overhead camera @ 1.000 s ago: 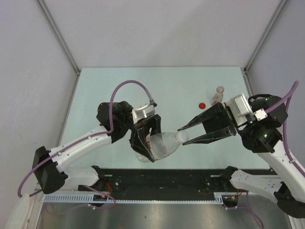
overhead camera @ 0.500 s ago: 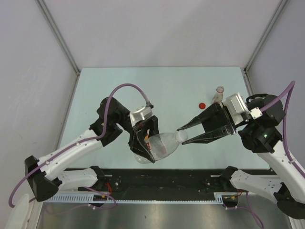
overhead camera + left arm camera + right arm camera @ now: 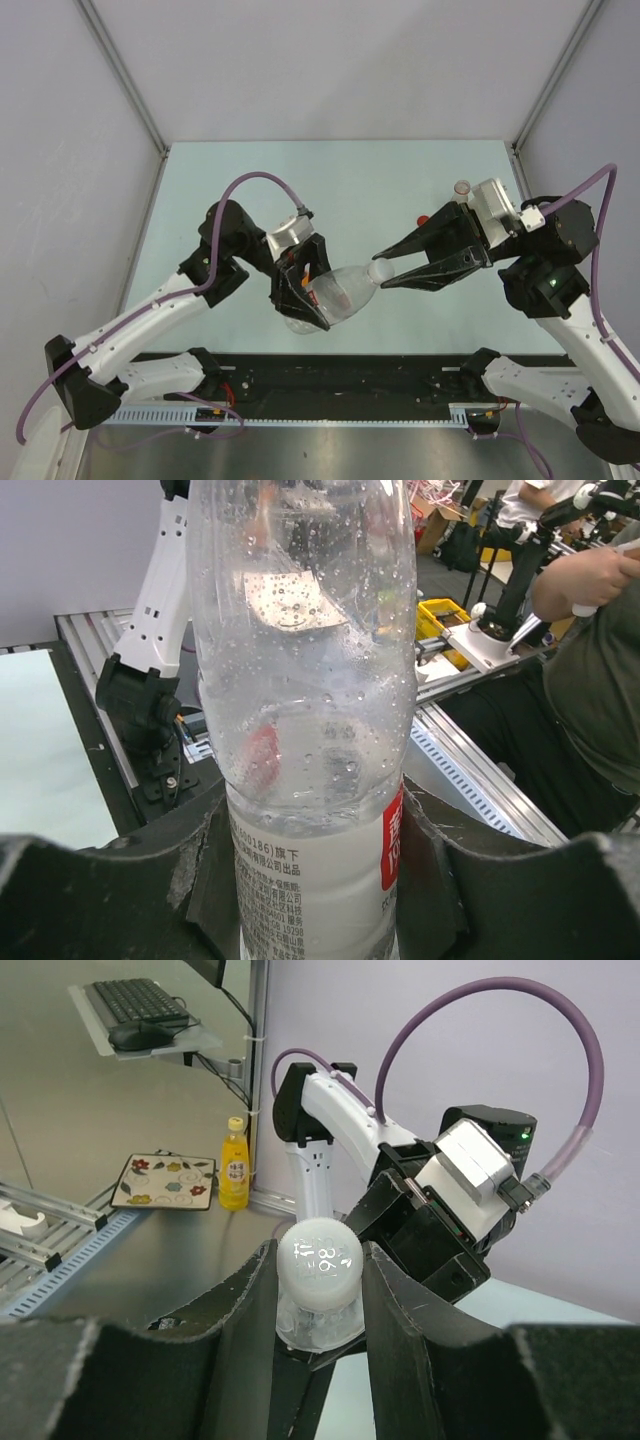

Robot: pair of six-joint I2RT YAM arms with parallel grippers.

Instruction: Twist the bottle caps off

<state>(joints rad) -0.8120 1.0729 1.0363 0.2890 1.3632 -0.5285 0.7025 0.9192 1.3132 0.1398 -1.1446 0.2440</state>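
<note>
Nudging the clear bottle [image 3: 340, 292] a touch farther out over the tabletop [image 3: 250, 180] than a second ago, clamping its body in the jaws of the left gripper [image 3: 303, 290]; keeping the white cap [image 3: 320, 1250] pinched in the jaws of the right gripper [image 3: 382, 268], probably just starting the unscrewing

A yellow drink bottle [image 3: 234, 1176] is seen standing just beside a floral tray [image 3: 165, 1181]; a keyboard [image 3: 140, 1000] is laid on a shelf [image 3: 190, 1044] above.

On the pale label [image 3: 300, 880] of the bottle [image 3: 300, 680] I read "0186)" and then Chinese characters; the finer print beneath is too small to read. The white cap [image 3: 320, 1252] on the bottle's top bears a printed code, of which I make out only what looks like "98".
</note>
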